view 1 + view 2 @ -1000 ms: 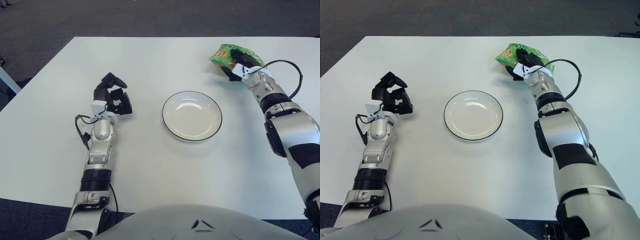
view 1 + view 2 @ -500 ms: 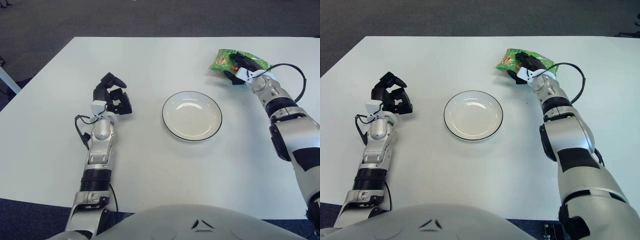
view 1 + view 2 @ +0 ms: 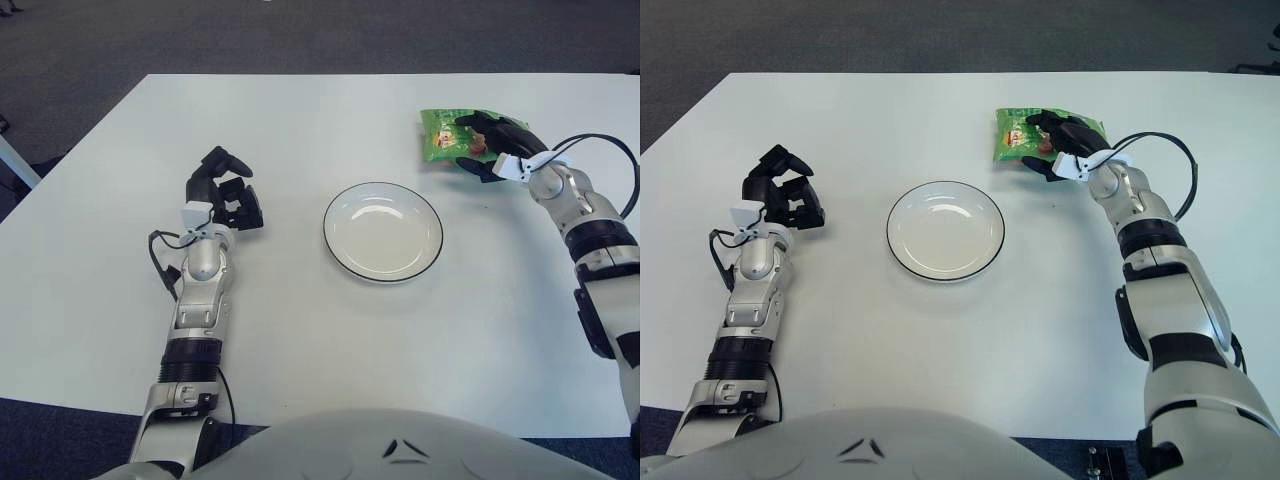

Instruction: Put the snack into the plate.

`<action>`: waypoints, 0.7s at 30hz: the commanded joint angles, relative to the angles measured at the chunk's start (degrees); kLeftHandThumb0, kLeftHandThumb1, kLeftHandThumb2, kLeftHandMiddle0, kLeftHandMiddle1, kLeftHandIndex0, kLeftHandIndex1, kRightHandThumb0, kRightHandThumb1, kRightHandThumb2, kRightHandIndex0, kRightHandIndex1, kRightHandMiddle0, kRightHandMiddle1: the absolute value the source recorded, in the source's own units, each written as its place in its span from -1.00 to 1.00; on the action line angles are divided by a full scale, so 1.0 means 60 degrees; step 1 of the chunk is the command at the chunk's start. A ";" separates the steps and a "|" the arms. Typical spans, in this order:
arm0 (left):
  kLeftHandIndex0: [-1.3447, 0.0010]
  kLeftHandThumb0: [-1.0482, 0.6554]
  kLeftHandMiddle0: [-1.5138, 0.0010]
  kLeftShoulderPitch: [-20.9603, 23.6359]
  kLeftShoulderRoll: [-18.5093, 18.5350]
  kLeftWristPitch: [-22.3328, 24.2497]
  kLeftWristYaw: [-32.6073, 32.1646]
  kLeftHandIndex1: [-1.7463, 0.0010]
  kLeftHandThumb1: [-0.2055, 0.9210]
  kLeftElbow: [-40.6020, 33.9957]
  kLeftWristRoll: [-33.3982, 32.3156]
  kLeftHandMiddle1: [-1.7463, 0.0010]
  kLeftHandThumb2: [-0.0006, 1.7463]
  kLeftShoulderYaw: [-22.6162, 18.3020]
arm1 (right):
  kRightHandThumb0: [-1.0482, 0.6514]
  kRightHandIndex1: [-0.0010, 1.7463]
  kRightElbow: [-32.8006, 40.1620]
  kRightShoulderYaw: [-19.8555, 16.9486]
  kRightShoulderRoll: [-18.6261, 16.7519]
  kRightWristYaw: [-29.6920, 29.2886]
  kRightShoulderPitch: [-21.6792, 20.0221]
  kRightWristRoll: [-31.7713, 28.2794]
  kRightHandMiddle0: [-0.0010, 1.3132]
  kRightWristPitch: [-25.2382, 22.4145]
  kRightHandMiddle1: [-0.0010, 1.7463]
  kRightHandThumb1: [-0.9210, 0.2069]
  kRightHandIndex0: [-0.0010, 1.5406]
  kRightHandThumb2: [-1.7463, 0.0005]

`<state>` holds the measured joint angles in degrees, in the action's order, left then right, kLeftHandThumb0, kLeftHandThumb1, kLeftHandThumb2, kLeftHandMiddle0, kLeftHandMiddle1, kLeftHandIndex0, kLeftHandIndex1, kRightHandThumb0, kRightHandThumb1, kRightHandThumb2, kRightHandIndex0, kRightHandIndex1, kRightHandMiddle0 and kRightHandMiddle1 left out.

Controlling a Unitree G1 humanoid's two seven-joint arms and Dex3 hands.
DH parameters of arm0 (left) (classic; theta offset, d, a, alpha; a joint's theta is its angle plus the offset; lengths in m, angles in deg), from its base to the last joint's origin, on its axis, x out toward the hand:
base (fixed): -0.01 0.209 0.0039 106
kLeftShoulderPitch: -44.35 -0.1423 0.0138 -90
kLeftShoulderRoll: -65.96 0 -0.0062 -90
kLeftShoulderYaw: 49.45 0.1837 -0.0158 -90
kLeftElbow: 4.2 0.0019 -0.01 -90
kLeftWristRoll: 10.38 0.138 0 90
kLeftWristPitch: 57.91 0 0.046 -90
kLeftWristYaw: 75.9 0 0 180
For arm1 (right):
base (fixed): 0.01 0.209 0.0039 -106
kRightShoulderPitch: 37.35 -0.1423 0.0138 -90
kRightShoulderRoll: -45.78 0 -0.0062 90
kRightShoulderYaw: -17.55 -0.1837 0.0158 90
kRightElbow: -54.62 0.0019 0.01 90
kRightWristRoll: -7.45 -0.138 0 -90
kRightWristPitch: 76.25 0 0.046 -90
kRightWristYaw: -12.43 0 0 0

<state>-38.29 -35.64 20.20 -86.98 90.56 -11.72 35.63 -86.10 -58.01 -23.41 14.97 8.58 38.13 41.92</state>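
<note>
A green snack bag [image 3: 442,136] lies at the back right of the white table, and my right hand [image 3: 487,145] is open over it, black fingers over its right half. The bag [image 3: 1016,134] lies behind and to the right of the plate. The white plate with a dark rim [image 3: 383,231] sits near the table's middle with nothing on it. My left hand [image 3: 226,190] shows to the left of the plate, fingers curled and holding nothing.
The white table [image 3: 320,330] ends at a dark carpeted floor behind and to the left. A black cable [image 3: 610,150] loops off my right wrist. My own torso cover fills the bottom edge of both views.
My right hand has swung its wrist outward to the right and turned the snack bag flatter, its printed face now showing; the bag stays at the back right. The left hand has not moved.
</note>
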 commanded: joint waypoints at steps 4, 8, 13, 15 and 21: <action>-0.29 -0.50 -0.72 -0.1308 -0.0537 -0.0023 -0.0034 -1.00 -0.61 0.0845 0.0110 -1.00 0.93 0.0121 | -0.70 -0.32 0.3051 -0.0794 0.0574 0.0640 0.1208 -0.0602 -1.00 -0.0712 -0.14 -1.00 -1.00 0.14; -0.29 -0.50 -0.72 -0.1293 -0.0534 -0.0033 -0.0018 -1.00 -0.61 0.0870 0.0100 -1.00 0.93 0.0128 | -0.71 -0.26 0.4568 -0.1256 0.0711 0.0857 0.1811 -0.0700 -1.00 -0.1327 -0.11 -1.00 -1.00 0.14; -0.29 -0.50 -0.72 -0.1301 -0.0546 -0.0041 0.0008 -1.00 -0.61 0.0872 0.0086 -1.00 0.93 0.0154 | -0.74 -0.17 0.5485 -0.1568 0.0877 0.0772 0.2014 -0.0273 -1.00 -0.1998 -0.02 -1.00 -1.00 0.15; -0.29 -0.50 -0.72 -0.1303 -0.0547 -0.0052 0.0019 -1.00 -0.61 0.0875 0.0080 -1.00 0.93 0.0163 | -0.74 -0.15 0.5849 -0.1696 0.0948 0.0850 0.2120 -0.0248 -1.00 -0.2211 0.00 -1.00 -1.00 0.15; -0.29 -0.50 -0.72 -0.1275 -0.0533 -0.0071 0.0062 -1.00 -0.60 0.0908 0.0071 -1.00 0.93 0.0186 | -0.71 -0.13 0.7580 -0.2322 0.0862 0.0855 0.2650 -0.0202 -1.00 -0.3321 0.04 -1.00 -1.00 0.19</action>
<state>-38.13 -35.61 20.19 -86.85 91.06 -11.68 35.91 -45.44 -69.80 -18.30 20.46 22.84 36.12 25.07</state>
